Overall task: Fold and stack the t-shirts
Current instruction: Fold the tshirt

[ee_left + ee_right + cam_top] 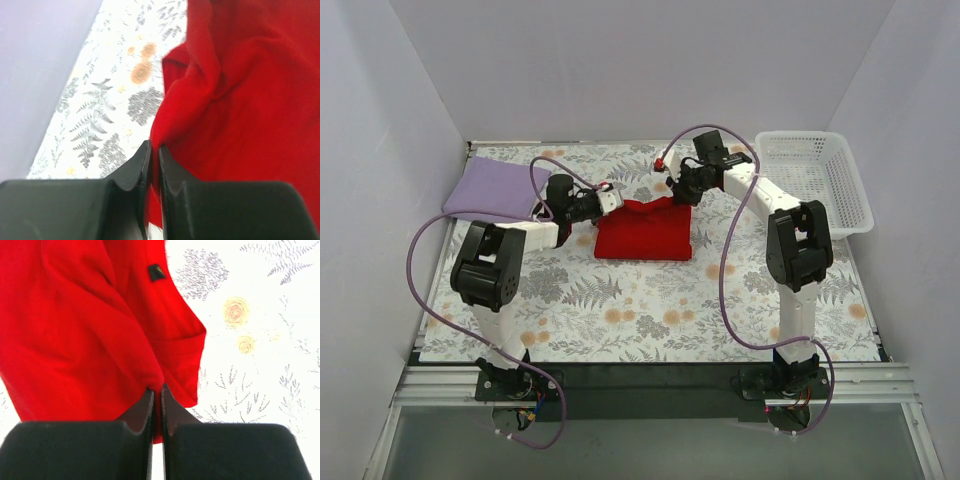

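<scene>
i have the left gripper point(154, 148) and right gripper point(156, 390) each clamped on the red t-shirt point(645, 238); its far edge is lifted

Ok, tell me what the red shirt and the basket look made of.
The red shirt looks like soft matte cloth, maybe cotton knit: it drapes and creases. The basket looks like rigid white plastic: moulded lattice walls, smooth finish.
</scene>
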